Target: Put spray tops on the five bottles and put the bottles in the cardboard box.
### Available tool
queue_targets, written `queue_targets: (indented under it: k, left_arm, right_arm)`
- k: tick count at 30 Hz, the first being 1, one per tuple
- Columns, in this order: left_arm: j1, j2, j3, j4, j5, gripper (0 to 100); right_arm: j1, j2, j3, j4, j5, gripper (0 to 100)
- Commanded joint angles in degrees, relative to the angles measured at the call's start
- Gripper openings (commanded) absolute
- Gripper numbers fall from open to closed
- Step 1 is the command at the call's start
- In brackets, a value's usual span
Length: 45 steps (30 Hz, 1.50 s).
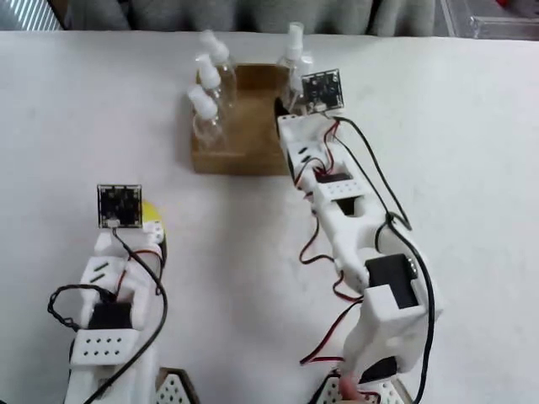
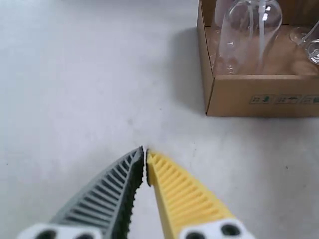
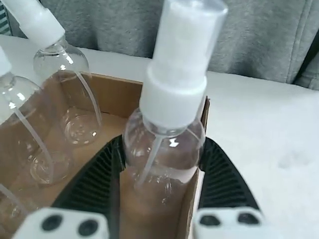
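Cardboard box [image 1: 244, 156], upper centre, holds apparently three capped bottles [image 1: 206, 80]. Right gripper [image 3: 162, 149] clasps a fourth capped bottle [image 3: 169, 99] at the box's right wall. Left gripper [image 2: 145, 152] sits pinched closed and empty, and a fifth bottle likely remains.

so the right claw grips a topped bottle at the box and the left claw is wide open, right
No: the left claw is shut, tips touching, per the left wrist view. The right claw does grip a topped bottle at the box.

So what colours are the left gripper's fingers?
Left gripper: one grey, one yellow; best in left wrist view.
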<state>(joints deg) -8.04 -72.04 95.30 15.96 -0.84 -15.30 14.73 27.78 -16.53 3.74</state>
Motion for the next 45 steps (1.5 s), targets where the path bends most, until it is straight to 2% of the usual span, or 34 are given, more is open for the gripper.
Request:
queue_targets:
  k: [1, 12, 16, 29, 45]
  left_arm:
    - [-0.1, -0.3, -0.4, -1.5, -0.6, 2]
    - [-0.1, -0.3, -0.4, -1.5, -0.6, 2]
    - [-0.1, -0.3, -0.4, -1.5, -0.6, 2]
    - [-0.1, -0.3, -0.4, -1.5, -0.6, 2]
    - [-0.1, -0.3, -0.4, -1.5, -0.6, 2]
  right_arm:
    - [0.4, -0.5, -2.8, -1.6, 0.7, 1.5]
    - [0.2, -0.5, -2.9, -1.6, 1.0, 1.5]
    - [0.1, -0.5, -2.9, -1.7, 6.6, 1.6]
    - [0.0, 8.7, -8.1, -1.6, 6.0, 1.6]
    - [0.1, 8.1, -8.4, -1.5, 6.1, 1.9]
